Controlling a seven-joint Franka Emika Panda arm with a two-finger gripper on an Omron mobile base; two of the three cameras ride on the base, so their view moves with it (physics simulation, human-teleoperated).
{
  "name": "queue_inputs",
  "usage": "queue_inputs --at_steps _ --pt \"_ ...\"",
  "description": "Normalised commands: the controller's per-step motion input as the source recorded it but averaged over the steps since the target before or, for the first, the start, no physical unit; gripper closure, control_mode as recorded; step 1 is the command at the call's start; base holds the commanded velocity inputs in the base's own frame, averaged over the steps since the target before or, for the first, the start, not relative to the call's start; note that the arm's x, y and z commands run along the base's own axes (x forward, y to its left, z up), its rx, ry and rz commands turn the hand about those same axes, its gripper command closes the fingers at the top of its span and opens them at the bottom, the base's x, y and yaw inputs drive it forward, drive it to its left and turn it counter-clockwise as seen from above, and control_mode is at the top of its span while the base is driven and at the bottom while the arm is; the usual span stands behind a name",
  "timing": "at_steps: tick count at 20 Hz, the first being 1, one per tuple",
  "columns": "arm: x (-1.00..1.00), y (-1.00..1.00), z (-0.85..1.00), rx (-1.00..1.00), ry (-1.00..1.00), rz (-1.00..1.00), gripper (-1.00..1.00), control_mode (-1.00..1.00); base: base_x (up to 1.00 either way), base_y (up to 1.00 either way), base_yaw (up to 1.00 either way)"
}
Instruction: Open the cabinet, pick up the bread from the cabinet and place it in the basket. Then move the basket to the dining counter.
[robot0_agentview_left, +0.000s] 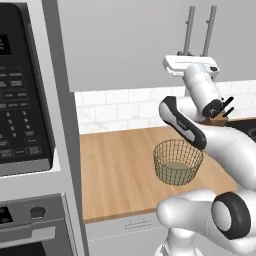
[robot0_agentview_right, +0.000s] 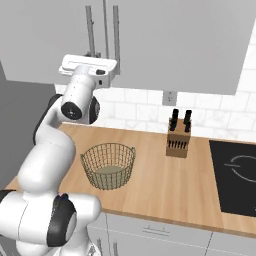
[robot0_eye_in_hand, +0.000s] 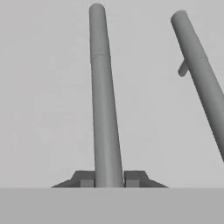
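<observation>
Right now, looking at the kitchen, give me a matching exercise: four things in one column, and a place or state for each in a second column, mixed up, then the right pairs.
Things:
1. gripper
2. basket
3. knife block
4. cabinet

Places or states:
A. empty, standing on the wood worktop in front of the arm
B. door closed, on the wall above the worktop
C. shut on a silver bar handle
D. by the tile backsplash, next to the black cooktop

Pairs: 1-C, 2-A, 3-D, 4-B
</observation>
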Motion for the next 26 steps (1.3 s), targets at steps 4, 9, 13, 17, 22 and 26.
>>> queue_inputs --at_steps 4,9,13,17,22,26 --pt "-0.85 0.28 0.00 0.00 0.00 0.00 1.00 -1.00 0.00 0.00 0.00" --pt "-0.91 0.33 0.03 0.00 0.00 0.00 1.00 -1.00 0.00 0.00 0.00" --pt "-0.84 0.41 0.09 0.00 0.00 0.00 1.00 -1.00 0.00 0.00 0.00" --pt "-0.87 0.50 0.02 -0.01 0.00 0.00 1.00 -1.00 0.00 0.00 0.00" --pt "-0.88 0.56 0.00 -0.02 0.00 0.00 1.00 -1.00 0.00 0.00 0.00" --pt "-0.84 0.57 0.00 -0.02 0.00 0.00 1.00 -1.00 0.00 0.00 0.00"
